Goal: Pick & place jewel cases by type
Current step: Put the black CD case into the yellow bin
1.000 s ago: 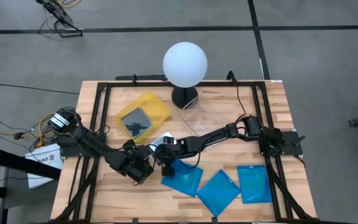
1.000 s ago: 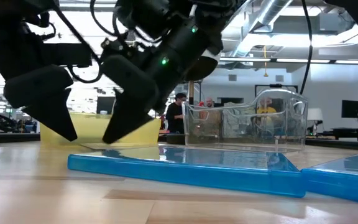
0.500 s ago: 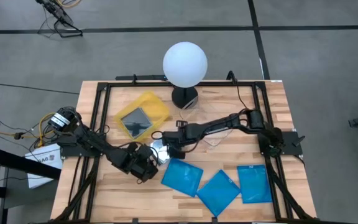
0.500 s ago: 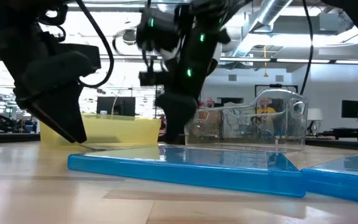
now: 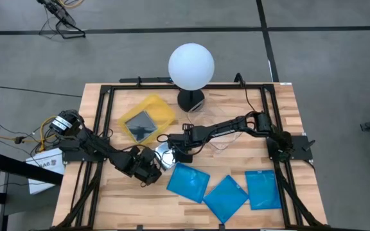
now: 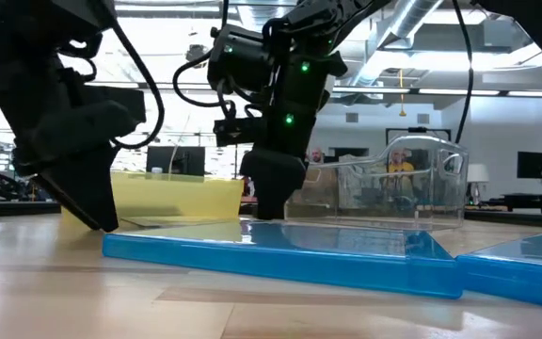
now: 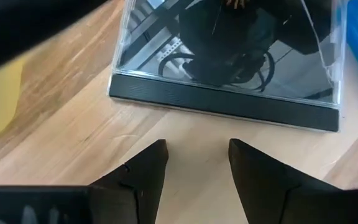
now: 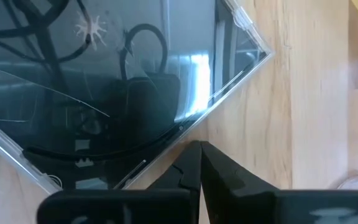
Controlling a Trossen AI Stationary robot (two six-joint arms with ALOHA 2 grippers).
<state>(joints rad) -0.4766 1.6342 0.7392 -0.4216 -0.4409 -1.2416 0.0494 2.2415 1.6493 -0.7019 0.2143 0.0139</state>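
Left arm: reaches in from the left table (image 5: 281,109) edge, forearm low, wrist bent down. Left pincer (image 5: 148,173) (image 7: 197,163) hovers just above the wood with fingers spread and nothing between them, its tips aimed at the spine edge of the dark jewel case (image 5: 164,154) (image 7: 229,68) and just short of it.

Dark jewel case: clear-faced, lying flat on the table between the two pincers, just in front of the yellow tray (image 5: 148,120), which already holds one dark case. Its far corner sits beside the right pincer (image 5: 180,153) (image 8: 199,163).

Right arm: stretched across the table from the right edge, elbow raised, wrist pitched steeply down. Right pincer is pressed together, holding nothing, tip at or against the edge of the dark case; whether it actually touches cannot be told.

Blue jewel cases (image 5: 188,181): three in a row near the front edge, flat, well clear of the clear tray (image 5: 227,131) behind the right arm.

Step in hand, as judged: securing the dark case for the yellow tray. To do it well, the closed right pincer should brace or tip the far edge while the left pincer slides forward level, straddles the spine edge squarely and closes only once the edge sits deep between the fingers. A shallow bite on slick plastic will likely let the case skate towards the nearest blue one.
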